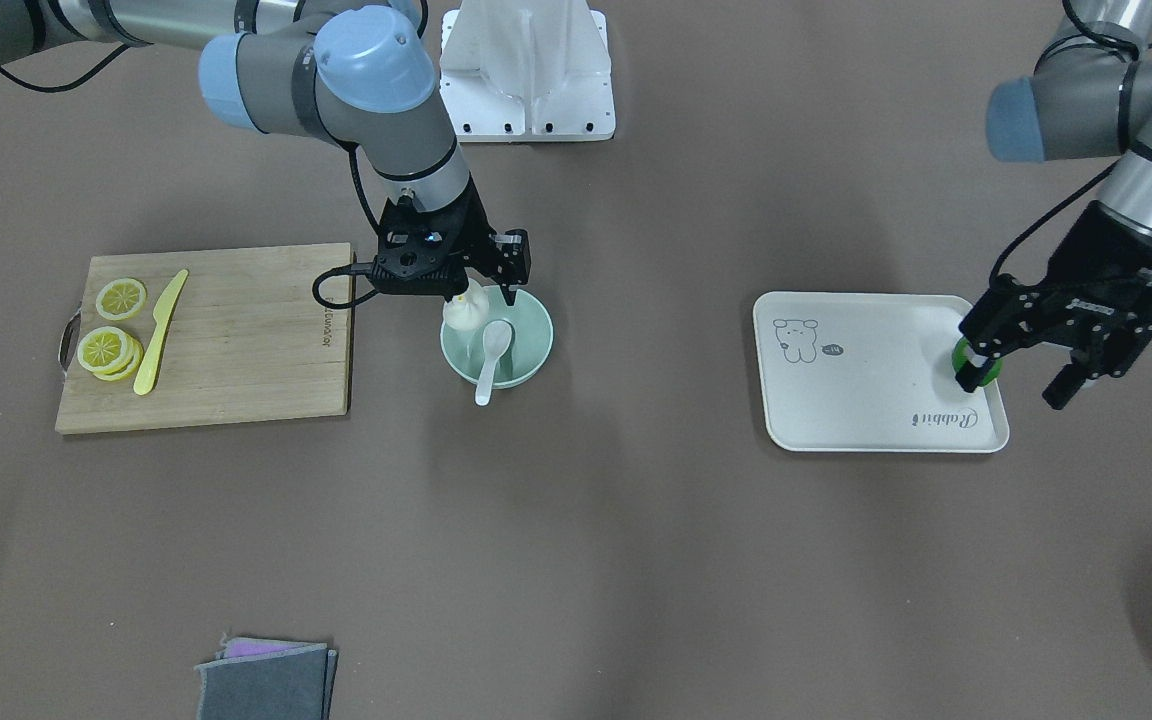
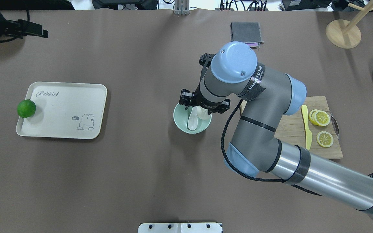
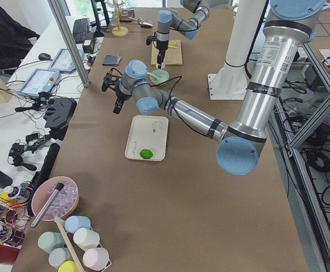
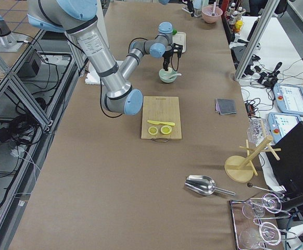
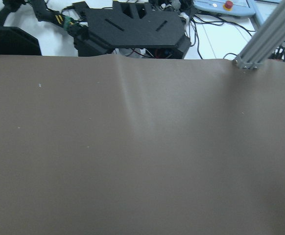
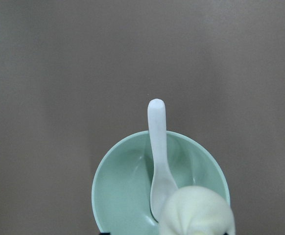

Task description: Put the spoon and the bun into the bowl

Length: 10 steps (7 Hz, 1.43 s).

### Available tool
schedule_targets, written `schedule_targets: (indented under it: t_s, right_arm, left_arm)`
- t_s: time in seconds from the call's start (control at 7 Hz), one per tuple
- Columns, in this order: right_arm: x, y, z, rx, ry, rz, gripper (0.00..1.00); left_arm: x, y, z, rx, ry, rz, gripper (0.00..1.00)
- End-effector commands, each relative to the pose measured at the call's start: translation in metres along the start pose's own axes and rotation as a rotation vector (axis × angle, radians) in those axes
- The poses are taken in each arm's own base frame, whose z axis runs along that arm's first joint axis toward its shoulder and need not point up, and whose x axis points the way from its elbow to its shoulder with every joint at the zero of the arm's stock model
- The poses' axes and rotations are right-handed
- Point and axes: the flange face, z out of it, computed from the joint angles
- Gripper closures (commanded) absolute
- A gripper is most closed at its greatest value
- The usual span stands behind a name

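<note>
The pale green bowl (image 1: 528, 322) stands on the brown table right of the cutting board. The white spoon (image 1: 492, 352) lies in it, scoop down, with its handle over the front rim. The white bun (image 1: 467, 314) is in the air over the bowl's back left, at my right gripper's fingers; in the right wrist view the bun (image 6: 196, 211) is beside the spoon (image 6: 158, 147). My right gripper (image 1: 461, 292) hangs straight over the bowl, open, its fingers (image 1: 511, 290) just letting go of the bun. My left gripper (image 1: 1021, 372) is open, raised over the tray's end.
A wooden cutting board (image 1: 236, 340) holds lemon slices (image 1: 108, 350) and a yellow knife (image 1: 160, 332). The white tray (image 1: 866, 390) carries a green lime (image 2: 26, 108) at its end. Folded grey cloths (image 1: 266, 685) lie at the table's front edge.
</note>
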Motion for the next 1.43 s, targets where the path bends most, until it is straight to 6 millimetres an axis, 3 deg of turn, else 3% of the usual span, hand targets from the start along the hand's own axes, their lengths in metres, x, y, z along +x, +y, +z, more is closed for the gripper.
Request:
schedule_targets:
  t_s: [0.0,0.29,0.43,0.57,0.71,0.86,1.14,1.29]
  right_arm:
    - [-0.014,0.002,-0.021,0.001,0.036,-0.002,0.00]
    - [-0.034,0.001,-0.033,0.011,0.010,-0.004,0.00]
    - [-0.031,-0.012,-0.047,0.022,0.005,0.001,0.00]
    - [-0.009,-0.024,-0.066,0.022,0.067,-0.108,0.00]
    - [0.060,-0.023,-0.092,0.025,0.119,-0.340,0.00]
    - [0.139,-0.047,-0.103,0.033,0.178,-0.411,0.00]
    - [0.276,-0.075,-0.101,0.060,0.286,-0.308,0.00]
    - [0.329,-0.097,-0.088,0.091,0.293,-0.260,0.00]
  left_arm:
    - [-0.093,-0.004,-0.025,-0.021,-0.067,0.126,0.02]
    - [-0.098,-0.005,-0.023,-0.024,-0.073,0.124,0.02]
    - [-0.099,-0.007,-0.030,-0.027,-0.053,0.121,0.02]
    - [-0.113,-0.013,-0.047,-0.026,-0.034,0.124,0.02]
    - [-0.152,0.006,-0.057,-0.048,-0.067,0.175,0.02]
    - [-0.188,0.026,-0.068,-0.066,-0.099,0.205,0.02]
    - [-0.224,0.064,-0.075,-0.095,-0.128,0.162,0.02]
    - [-0.244,0.066,-0.093,-0.074,-0.153,0.128,0.02]
